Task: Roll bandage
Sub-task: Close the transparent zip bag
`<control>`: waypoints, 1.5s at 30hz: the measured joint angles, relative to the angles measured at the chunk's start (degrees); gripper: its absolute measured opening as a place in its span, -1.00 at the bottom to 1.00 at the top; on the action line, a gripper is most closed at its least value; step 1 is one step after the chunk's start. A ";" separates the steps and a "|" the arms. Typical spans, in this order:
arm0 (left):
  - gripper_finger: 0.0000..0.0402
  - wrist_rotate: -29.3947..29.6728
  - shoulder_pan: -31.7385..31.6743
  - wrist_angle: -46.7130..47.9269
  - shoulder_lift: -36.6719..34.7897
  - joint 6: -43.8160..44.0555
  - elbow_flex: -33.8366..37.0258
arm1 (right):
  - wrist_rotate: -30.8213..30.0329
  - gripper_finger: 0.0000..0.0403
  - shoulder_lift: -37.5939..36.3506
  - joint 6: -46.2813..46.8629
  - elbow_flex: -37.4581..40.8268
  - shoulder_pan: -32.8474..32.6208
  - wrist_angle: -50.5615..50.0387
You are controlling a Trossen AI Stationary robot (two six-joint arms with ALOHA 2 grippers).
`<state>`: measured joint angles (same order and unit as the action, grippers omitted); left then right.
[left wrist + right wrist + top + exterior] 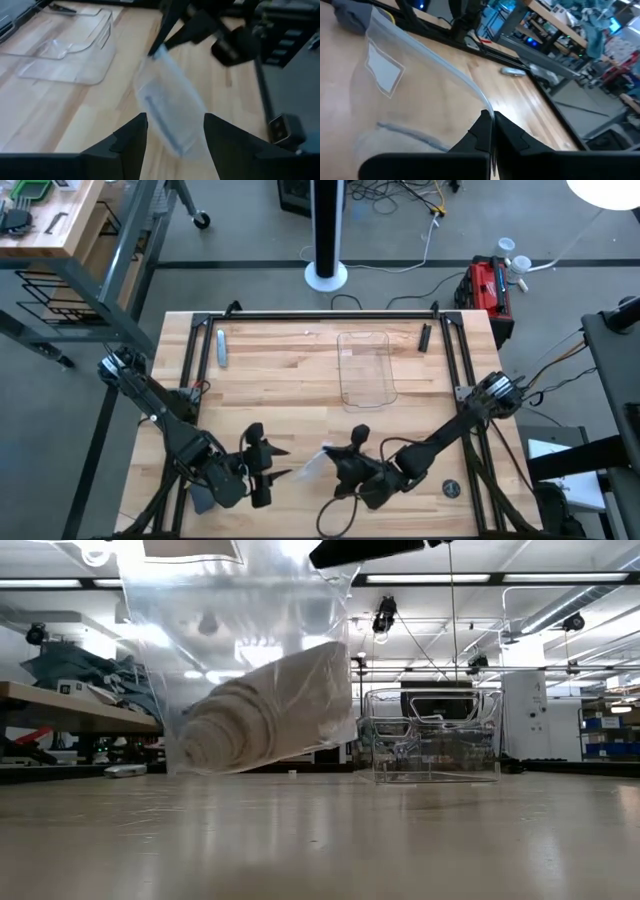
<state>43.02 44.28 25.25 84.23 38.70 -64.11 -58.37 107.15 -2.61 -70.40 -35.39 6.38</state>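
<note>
Here, the right gripper [330,452] pinches a clear plastic wrapper [250,670] holding the rolled bandage [265,710]; at nine o'clock, the left gripper [278,462] gapes released.

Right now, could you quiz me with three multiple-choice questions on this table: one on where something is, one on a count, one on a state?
1. Where is the bandage?
A. In the tray
B. Inside the clear bag, hanging above the table
C. Flat on the table

2. How many robot arms are over the table?
A. One
B. Two
C. Three

3. What is the right gripper doing?
A. Pinching the bag's edge
B. Open, holding nothing
C. Holding the tray

Answers:
1. B: the low view shows the roll inside the bag, clear of the tabletop.
2. B: the high view shows two, left and right.
3. A: its fingers close on the bag's edge; the left gripper is open to the left of it, and the tray lies apart.
</note>
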 joint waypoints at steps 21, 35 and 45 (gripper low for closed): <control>-0.02 -8.26 -6.73 -20.75 4.90 -6.69 6.81 | 1.84 -1.00 0.17 1.49 -0.38 1.31 1.42; -0.98 0.28 -4.63 -19.19 8.67 -19.24 6.81 | 18.56 -0.74 -1.07 16.41 -0.43 2.07 1.06; -1.00 7.53 -1.23 -18.03 9.32 -36.93 6.72 | 19.28 -0.22 -5.47 26.67 -0.44 2.04 -12.27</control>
<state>50.54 43.06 7.22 93.55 1.78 -57.39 -39.09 101.68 24.05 -70.84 -33.36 -5.89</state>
